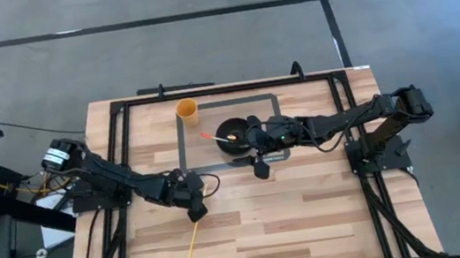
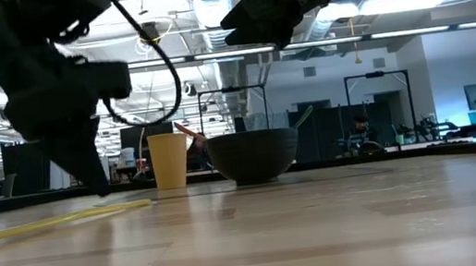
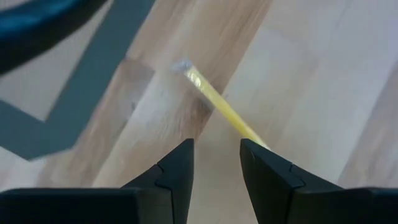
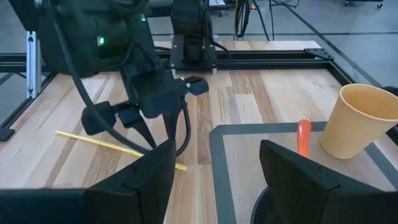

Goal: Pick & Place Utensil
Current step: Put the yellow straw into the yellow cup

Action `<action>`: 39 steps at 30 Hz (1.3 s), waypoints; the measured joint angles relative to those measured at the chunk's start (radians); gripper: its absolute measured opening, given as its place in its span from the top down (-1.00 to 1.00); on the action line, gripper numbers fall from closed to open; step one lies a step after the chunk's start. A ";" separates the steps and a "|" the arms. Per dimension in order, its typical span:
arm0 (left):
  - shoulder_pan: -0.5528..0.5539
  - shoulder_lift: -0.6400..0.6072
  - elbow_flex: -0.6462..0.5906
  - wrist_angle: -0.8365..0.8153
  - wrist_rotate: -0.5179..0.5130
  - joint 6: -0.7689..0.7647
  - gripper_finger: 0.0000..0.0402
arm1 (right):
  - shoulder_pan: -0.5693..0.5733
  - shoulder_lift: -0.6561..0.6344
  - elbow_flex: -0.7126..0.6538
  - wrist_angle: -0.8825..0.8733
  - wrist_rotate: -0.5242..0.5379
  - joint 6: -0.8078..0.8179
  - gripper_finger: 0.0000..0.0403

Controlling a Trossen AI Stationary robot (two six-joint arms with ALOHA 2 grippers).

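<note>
A long thin yellow utensil (image 1: 202,217) lies flat on the wooden table, near of the grey-bordered mat; it also shows in the left wrist view (image 3: 217,102) and the low view (image 2: 54,221). My left gripper (image 3: 216,146) (image 1: 196,208) is open and stands just over its far part, fingers pointing down. Whether they touch it, I cannot tell. My right gripper (image 4: 217,149) (image 2: 274,25) hangs open high above the black bowl (image 1: 236,137). An orange-red utensil (image 4: 303,137) leans in that bowl.
An orange paper cup (image 1: 187,110) (image 4: 364,121) stands upright on the mat's far-left corner, next to the bowl. Black frame rails (image 1: 121,143) run along the table's left, far and right edges. Bare wood lies toward the near edge.
</note>
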 joint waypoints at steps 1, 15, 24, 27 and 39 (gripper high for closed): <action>-0.001 0.011 0.000 0.001 0.002 -0.015 0.35 | 0.000 0.000 0.000 -0.001 0.000 0.000 -0.12; -0.004 -0.013 0.001 0.080 -0.015 -0.168 0.35 | 0.000 0.000 0.000 -0.002 0.000 0.000 -0.12; -0.004 0.017 -0.047 0.165 -0.017 -0.183 0.35 | 0.000 0.000 0.000 -0.002 0.000 0.000 -0.12; -0.004 0.039 -0.051 0.170 -0.017 -0.185 0.35 | 0.000 0.000 0.000 -0.001 0.000 0.000 -0.12; -0.004 0.109 -0.046 0.199 -0.047 -0.183 0.45 | 0.000 0.000 0.000 -0.002 0.000 0.000 -0.12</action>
